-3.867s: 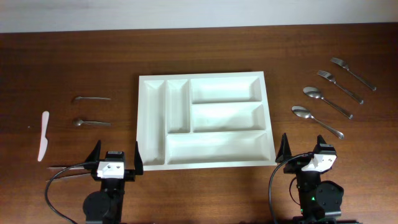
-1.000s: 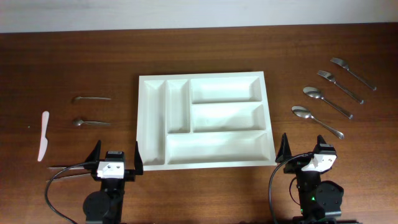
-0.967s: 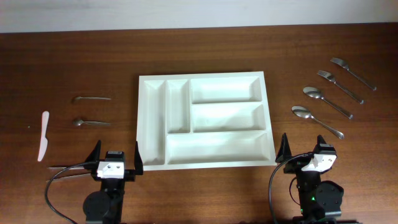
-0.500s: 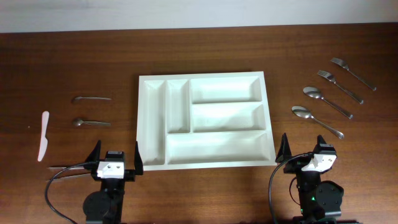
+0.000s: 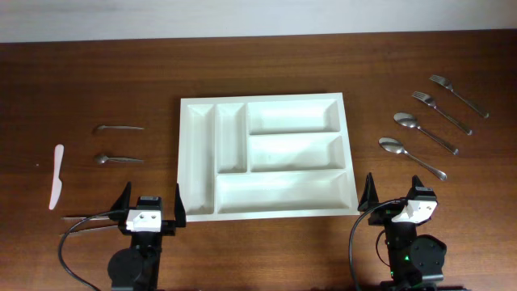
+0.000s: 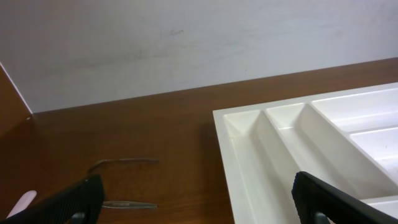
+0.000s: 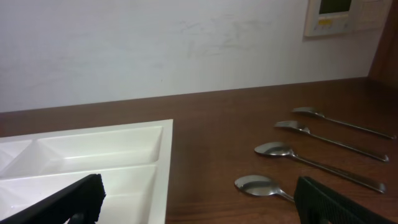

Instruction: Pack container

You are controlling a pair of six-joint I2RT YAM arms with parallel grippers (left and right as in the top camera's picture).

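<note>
Left end effector [image 5: 151,200]: sitting released, fingers spread wide; the tray is lying just ahead, to its right.
Container [image 5: 295,152]: lying centred on the dark wooden worktop [image 5: 97,73] — smooth white plastic, rectangular, five compartments.
Right end effector [image 5: 395,196]: resting released, jaws wide — the tray is lying ahead-left.

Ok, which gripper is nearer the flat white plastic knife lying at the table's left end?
Left. The left gripper sits at the near edge, just right of the white plastic knife; the right gripper is beyond the white plastic cutlery tray, far across.
</note>
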